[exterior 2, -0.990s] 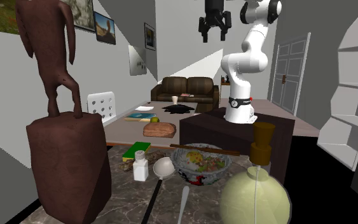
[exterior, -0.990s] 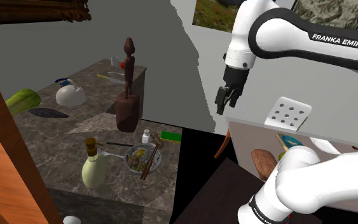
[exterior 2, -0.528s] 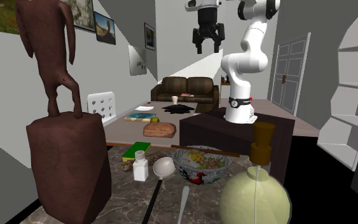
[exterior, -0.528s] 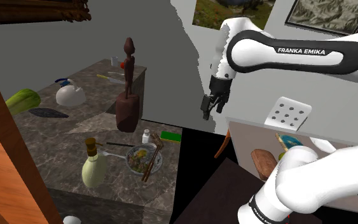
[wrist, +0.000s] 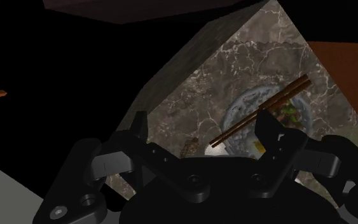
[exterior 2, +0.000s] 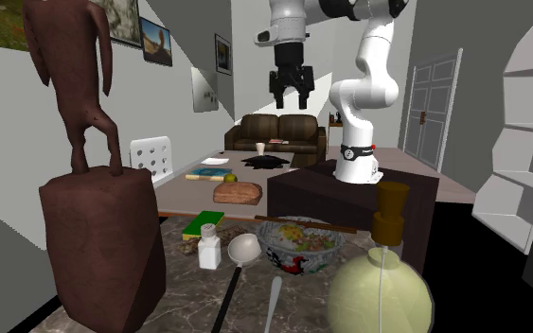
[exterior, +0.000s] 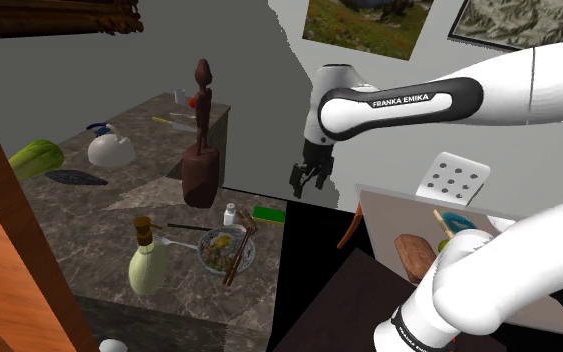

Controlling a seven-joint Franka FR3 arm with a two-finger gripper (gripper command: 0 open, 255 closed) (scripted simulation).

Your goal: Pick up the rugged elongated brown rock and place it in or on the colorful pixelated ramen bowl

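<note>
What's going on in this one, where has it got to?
The white Franka arm's black gripper hangs open in mid-air, holding nothing. The wrist view looks down on the marble counter, where the patterned bowl sits with chopsticks laid across it. A small brown lump, possibly the rock, lies beside the bowl. Nothing has been picked up yet.

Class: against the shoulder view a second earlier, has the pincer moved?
Yes. The pincer has moved left and down, away from the white perforated chair back, towards the brown statue.
</note>
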